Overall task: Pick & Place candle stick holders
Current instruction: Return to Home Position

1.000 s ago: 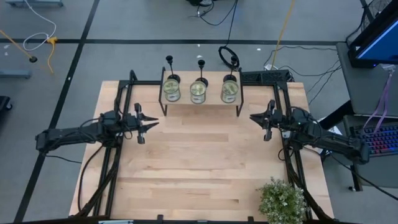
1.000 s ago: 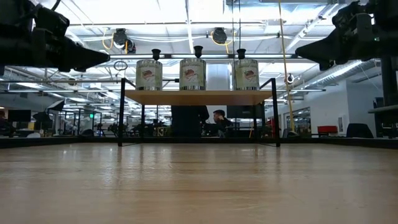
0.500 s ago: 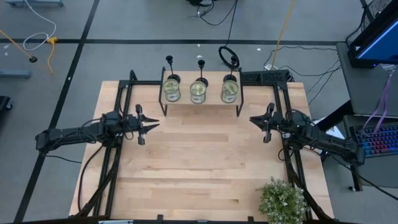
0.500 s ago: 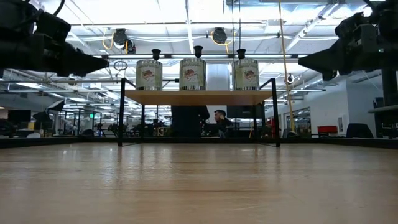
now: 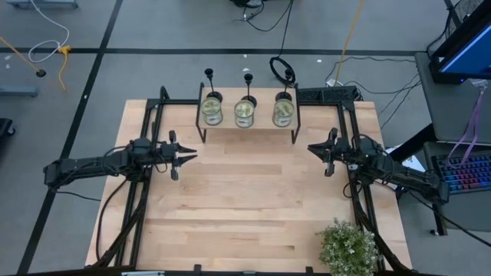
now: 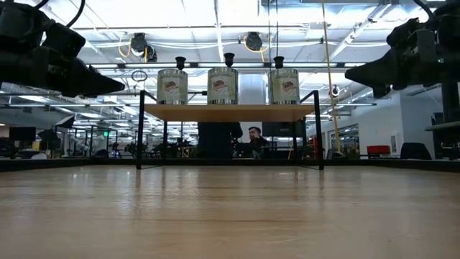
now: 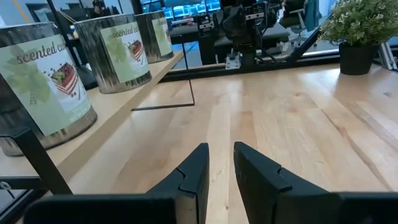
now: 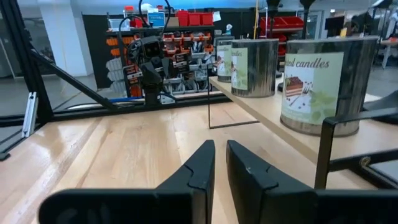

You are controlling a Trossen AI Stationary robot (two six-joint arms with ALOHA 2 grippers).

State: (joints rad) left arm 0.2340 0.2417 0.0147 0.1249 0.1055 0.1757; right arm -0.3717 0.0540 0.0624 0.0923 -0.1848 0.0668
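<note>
Three black candle stick holders (image 5: 212,95) (image 5: 248,96) (image 5: 285,95) stand at the far side of a raised wooden shelf (image 5: 247,132), behind three metal candle tins (image 5: 212,115). In the low view only their cup tops (image 6: 180,62) (image 6: 229,58) (image 6: 279,62) show above the tins. My left gripper (image 5: 192,155) hovers above the table, left of the shelf, pointing right, empty, its fingers (image 7: 194,168) almost together. My right gripper (image 5: 309,147) hovers right of the shelf, pointing left, also empty with its fingers (image 8: 202,162) almost together.
A potted plant (image 5: 347,245) stands at the near right corner. Black frame rails (image 5: 142,207) (image 5: 360,199) run along both sides of the table. The shelf stands on thin black legs (image 6: 140,129). Bare wood lies between the grippers and the near edge.
Both grippers have sunk a little toward the table, the right one first and then the left. The holders and tins have stayed where they were.
</note>
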